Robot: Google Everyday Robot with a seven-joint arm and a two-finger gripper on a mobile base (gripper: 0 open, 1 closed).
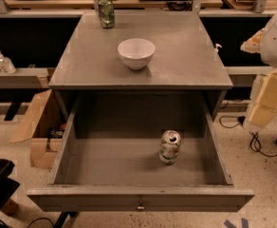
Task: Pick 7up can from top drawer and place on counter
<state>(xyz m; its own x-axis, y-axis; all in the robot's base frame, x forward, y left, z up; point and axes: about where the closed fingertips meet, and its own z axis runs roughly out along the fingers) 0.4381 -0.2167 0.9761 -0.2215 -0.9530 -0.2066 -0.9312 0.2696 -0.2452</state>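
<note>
Green and red markings are being shown on the 7up can (170,147), which is being kept upright in the open top drawer (110,163), right of middle; its lettering cannot be read. The hand (270,96) is being held at the right edge, off the table (186,56), touching nothing; it is fully open

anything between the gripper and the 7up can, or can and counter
Nothing visible: the gripper is at the right edge, the whitish-silver 7up can stands alone in the open grey drawer; the grey counter holds a white bowl.
</note>
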